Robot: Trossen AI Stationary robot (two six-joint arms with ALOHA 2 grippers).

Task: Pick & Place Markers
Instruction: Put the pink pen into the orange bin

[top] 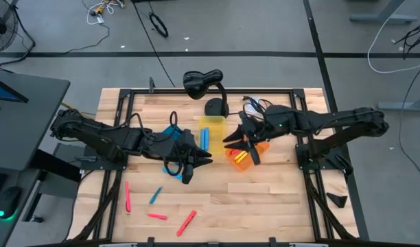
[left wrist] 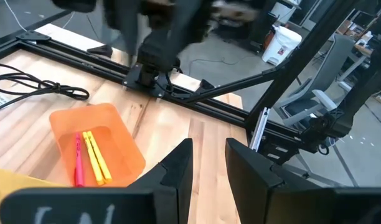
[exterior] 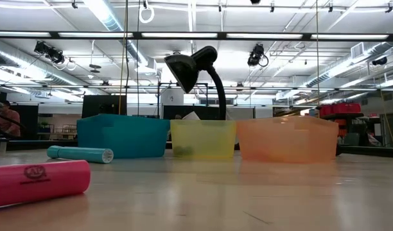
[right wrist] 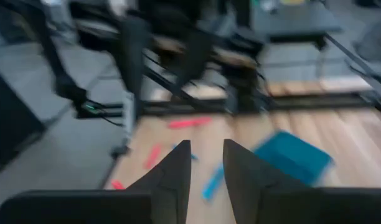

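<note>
— What's my right wrist camera giving me?
— My right claw [right wrist: 206, 163], fingers slightly parted, nothing between them. Beyond: blue bin [right wrist: 293, 155] on the bench [right wrist: 358, 134], a blue marker [right wrist: 211, 182], and red markers [right wrist: 189, 122] nearer the bench edge.

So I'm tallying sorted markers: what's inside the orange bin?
The left wrist view shows the orange bin holding two yellow markers and one pink marker. From above, the right claw covers part of the bin, so more could be hidden.

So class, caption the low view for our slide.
Blue bin, yellow bin, orange bin behind pink marker.
</note>
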